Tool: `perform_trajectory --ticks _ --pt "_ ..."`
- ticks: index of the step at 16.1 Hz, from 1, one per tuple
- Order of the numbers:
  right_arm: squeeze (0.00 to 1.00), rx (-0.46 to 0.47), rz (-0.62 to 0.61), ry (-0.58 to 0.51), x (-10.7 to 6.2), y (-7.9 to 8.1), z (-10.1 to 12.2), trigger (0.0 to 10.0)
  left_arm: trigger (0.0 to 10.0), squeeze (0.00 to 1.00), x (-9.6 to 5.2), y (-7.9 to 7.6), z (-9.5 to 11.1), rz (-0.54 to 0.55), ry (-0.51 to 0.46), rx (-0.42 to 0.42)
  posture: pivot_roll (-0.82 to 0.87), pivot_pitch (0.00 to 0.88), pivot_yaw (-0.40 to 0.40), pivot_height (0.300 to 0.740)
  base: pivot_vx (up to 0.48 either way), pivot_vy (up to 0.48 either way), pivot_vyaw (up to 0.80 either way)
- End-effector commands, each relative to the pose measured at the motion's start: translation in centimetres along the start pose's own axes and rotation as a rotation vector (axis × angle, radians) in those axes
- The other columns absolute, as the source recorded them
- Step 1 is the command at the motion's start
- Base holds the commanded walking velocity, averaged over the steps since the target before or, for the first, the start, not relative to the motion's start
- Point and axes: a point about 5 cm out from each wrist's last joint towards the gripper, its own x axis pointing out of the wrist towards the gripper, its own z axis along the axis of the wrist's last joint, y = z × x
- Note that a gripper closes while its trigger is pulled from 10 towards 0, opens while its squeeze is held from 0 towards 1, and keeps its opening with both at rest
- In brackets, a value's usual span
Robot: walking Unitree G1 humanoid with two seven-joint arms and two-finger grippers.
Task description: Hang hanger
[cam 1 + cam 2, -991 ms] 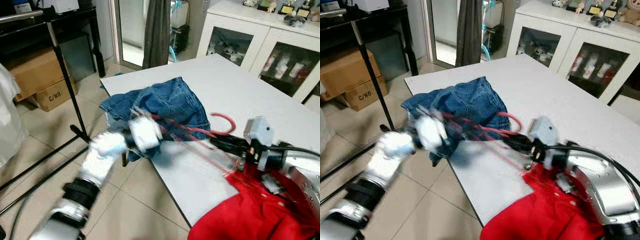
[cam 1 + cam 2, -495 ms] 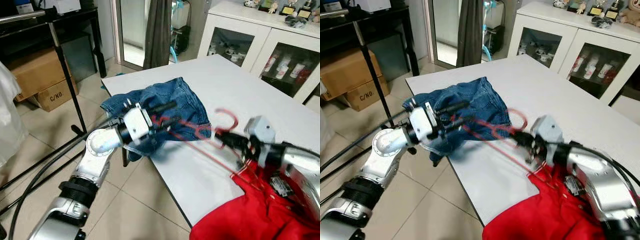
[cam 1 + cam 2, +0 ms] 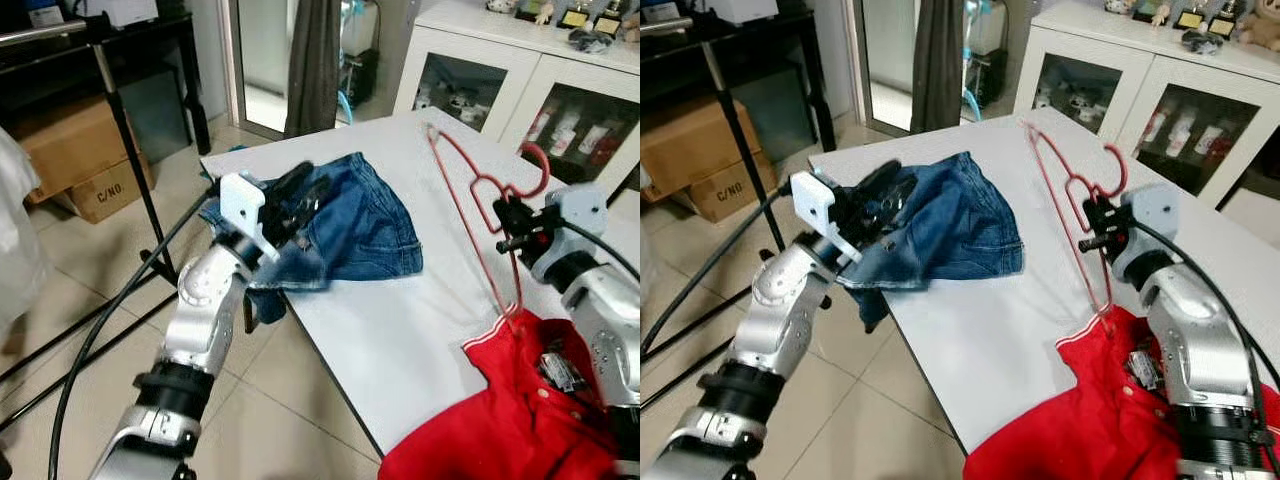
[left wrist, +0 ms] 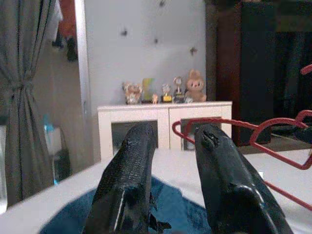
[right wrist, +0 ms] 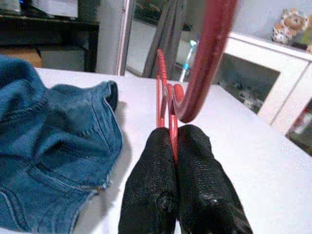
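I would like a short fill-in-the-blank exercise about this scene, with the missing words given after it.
1. The right tool is shut on the neck of a red ____.
2. The left tool is open, above blue ____ clothing.
3. The lower end of the hanger sits inside a ____ garment.
4. The clothes lie on a ____ table.

Missing words: hanger; denim; red; white

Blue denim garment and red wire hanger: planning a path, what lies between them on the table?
Bare white tabletop separates the blue denim garment from the red wire hanger, seen in both eye views.
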Motion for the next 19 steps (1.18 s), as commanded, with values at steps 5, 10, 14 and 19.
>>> perform_trajectory --ticks 5,10,14,19 --pt "0.0 -0.014 -0.305 -0.035 -0.4 -3.2 0.8 10.0 10.0 0.0 0.1 0.8 -0.2 0.201 0.066 0.006 0.03 0.06 -0.036 0.74 0.0 0.0 0.0" --pt "0.0 -0.005 -0.451 -0.131 -1.4 -3.3 1.6 10.0 10.0 0.0 0.2 -0.2 -0.3 0.232 0.072 0.023 0.02 0.064 -0.035 0.74 0.0 -0.339 0.0" --pt "0.0 0.0 -0.458 -0.139 -1.4 -3.0 1.6 10.0 10.0 0.0 0.6 -0.6 -0.2 0.22 0.073 0.027 0.01 0.06 -0.028 0.74 0.0 -0.472 0.0" --pt "0.0 -0.014 -0.46 -0.163 -1.6 -2.9 1.9 10.0 10.0 0.0 0.7 -0.9 0.0 0.183 0.051 -0.024 0.01 0.056 -0.023 0.74 0.0 -0.283 0.0"
